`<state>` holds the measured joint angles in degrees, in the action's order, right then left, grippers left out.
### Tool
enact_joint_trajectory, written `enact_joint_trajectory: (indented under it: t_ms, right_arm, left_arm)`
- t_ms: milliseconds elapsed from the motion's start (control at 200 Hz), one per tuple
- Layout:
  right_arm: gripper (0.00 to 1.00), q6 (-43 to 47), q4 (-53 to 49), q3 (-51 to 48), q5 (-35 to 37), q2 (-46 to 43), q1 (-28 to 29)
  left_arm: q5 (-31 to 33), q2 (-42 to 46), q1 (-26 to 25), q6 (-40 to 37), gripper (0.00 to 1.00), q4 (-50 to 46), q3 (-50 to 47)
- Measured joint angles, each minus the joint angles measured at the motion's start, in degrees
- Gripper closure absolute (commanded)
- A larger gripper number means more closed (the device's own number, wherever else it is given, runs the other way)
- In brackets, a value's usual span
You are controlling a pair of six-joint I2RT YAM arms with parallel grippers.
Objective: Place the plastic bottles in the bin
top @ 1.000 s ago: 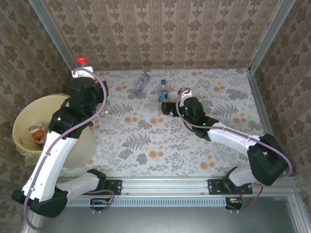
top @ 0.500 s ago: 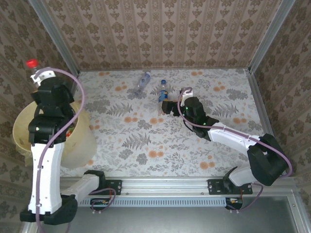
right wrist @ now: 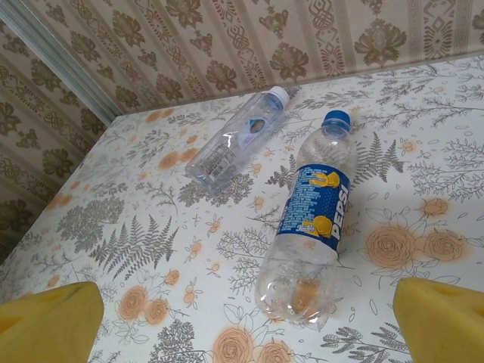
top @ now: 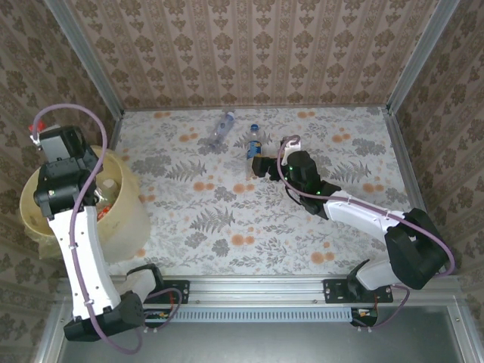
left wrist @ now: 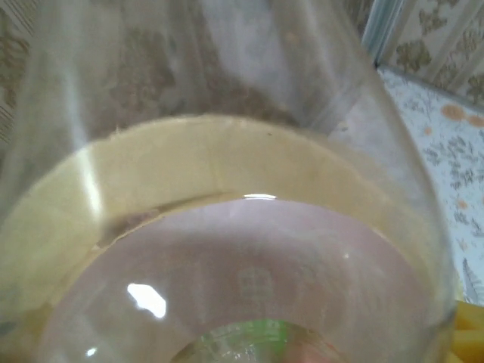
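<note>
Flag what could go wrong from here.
1. The left arm holds a clear bottle near the far rim of the bin; released here, it may clip the rim and fall outside.
2. The Pepsi bottle lies on its side ahead of and below the open right fingers; closing now would grip only air.

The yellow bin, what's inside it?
Beside the left arm, a pale bit and an orange-red bit, likely bottles, show inside the bin. The arm covers the rest, so what else lies there cannot be seen.
</note>
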<state>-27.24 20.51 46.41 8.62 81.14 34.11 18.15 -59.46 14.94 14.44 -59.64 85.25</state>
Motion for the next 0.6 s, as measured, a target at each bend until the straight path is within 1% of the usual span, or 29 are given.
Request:
enact_joint_trajectory:
  t_ms: [25, 55, 85, 150, 400, 600]
  right_arm:
    - [0.0, 0.0, 0.0, 0.0, 0.0, 0.1, 0.0]
    - [0.0, 0.0, 0.0, 0.0, 0.0, 0.2, -0.1]
    - [0.0, 0.0, -0.2, 0.1, -0.2, 0.3, -0.1]
    - [0.0, 0.0, -0.7, 0.3, -0.4, 0.8, -0.1]
    - [0.0, -0.5, -1.9, 1.6, -1.7, 1.9, -0.1]
    - [0.0, -1.5, -3.3, 2.9, -1.7, 2.5, -0.1]
  left_arm:
    - [-0.7, -0.2, 0.3, 0.2, 0.26, -0.5, -0.3]
    - [-1.3, -0.5, 0.5, 0.6, 0.18, -1.2, -0.6]
    - [-1.6, -0.9, 0.7, 1.1, 0.12, -1.7, -0.7]
    - [-1.9, -1.6, 0.9, 2.0, 0.07, -2.1, -0.9]
    - [-3.0, -1.6, 0.9, 3.0, 0.0, -2.1, -0.9]
    - [-5.4, -1.4, 0.9, 3.1, 0.0, -1.8, -0.9]
